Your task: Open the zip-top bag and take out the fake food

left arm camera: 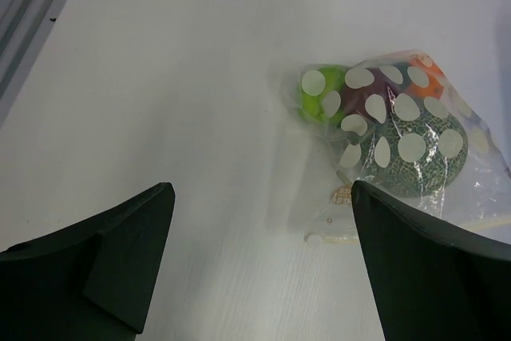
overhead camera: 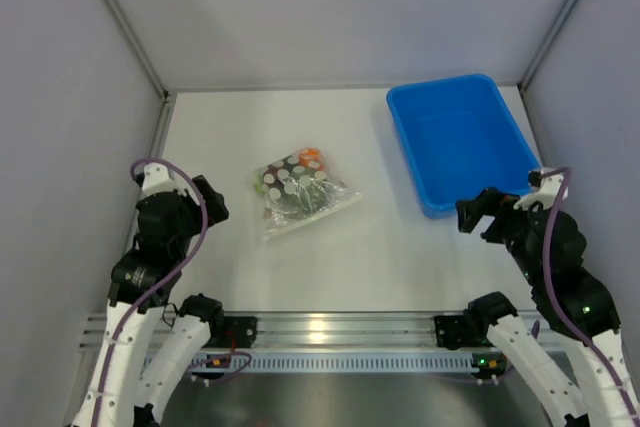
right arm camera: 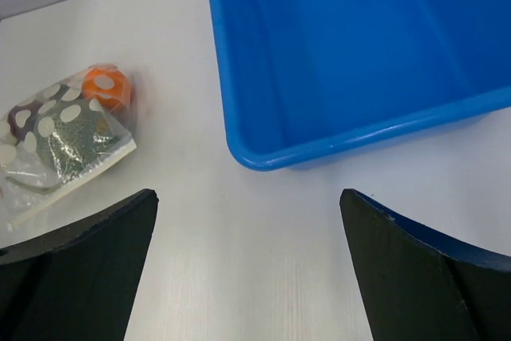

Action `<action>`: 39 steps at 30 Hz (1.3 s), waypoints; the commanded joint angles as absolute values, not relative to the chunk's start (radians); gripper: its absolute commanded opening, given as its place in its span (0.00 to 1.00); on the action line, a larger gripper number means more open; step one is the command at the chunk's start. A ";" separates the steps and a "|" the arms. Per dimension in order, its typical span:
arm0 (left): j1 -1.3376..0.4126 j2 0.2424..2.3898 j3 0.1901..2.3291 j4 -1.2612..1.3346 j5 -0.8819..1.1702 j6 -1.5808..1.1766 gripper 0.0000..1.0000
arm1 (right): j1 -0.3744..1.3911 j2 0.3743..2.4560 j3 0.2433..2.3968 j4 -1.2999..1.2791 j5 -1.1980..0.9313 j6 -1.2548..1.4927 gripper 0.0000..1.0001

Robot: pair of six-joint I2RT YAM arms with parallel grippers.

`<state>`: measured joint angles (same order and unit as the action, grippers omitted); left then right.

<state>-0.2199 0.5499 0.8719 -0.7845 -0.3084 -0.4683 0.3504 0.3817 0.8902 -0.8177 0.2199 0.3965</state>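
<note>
The zip-top bag [overhead camera: 300,189], clear with white dots, lies flat on the white table left of centre. Its fake food shows through the plastic: a netted melon [left arm camera: 415,153], a green apple [left arm camera: 318,95], an orange [left arm camera: 429,79] and a dark piece [left arm camera: 369,95]. My left gripper [overhead camera: 210,199] hovers open to the left of the bag, a short way off it. In the left wrist view that gripper [left arm camera: 262,189] has only bare table between its fingers. My right gripper [overhead camera: 478,212] is open and empty near the blue bin's front corner. From the right wrist, the bag [right arm camera: 64,133] lies far left.
A blue bin [overhead camera: 405,147] stands empty at the back right; its near rim [right arm camera: 335,145] is just ahead of my right gripper [right arm camera: 248,196]. Grey walls close in the table at the back and sides. A metal rail runs along the near edge.
</note>
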 commanded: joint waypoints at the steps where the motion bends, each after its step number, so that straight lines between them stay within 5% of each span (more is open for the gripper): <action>1: -0.224 0.565 0.865 -0.736 -0.324 -0.471 0.98 | 0.344 0.399 0.897 -0.796 0.218 0.394 0.99; 9: -0.224 0.566 0.864 -0.736 -0.325 -0.469 0.98 | 0.342 0.393 0.801 -0.599 0.120 0.431 0.99; 17: -0.230 0.554 0.865 -0.736 -0.322 -0.471 0.98 | 0.363 0.632 0.736 -0.270 -0.314 0.416 0.99; 20: -0.235 0.549 0.864 -0.736 -0.321 -0.472 0.98 | 0.492 0.736 0.778 -0.262 -0.182 0.326 0.93; 29: -0.241 0.543 0.864 -0.735 -0.308 -0.469 0.98 | 1.174 1.043 0.859 -0.241 0.466 -0.163 0.99; 39: -0.259 0.542 0.864 -0.733 -0.302 -0.468 0.98 | 1.374 1.302 0.792 0.194 0.586 -0.590 0.99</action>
<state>-0.2516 0.5518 0.8654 -0.7792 -0.3065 -0.4694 1.3609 1.2575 0.8036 -0.0460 0.4995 -0.3977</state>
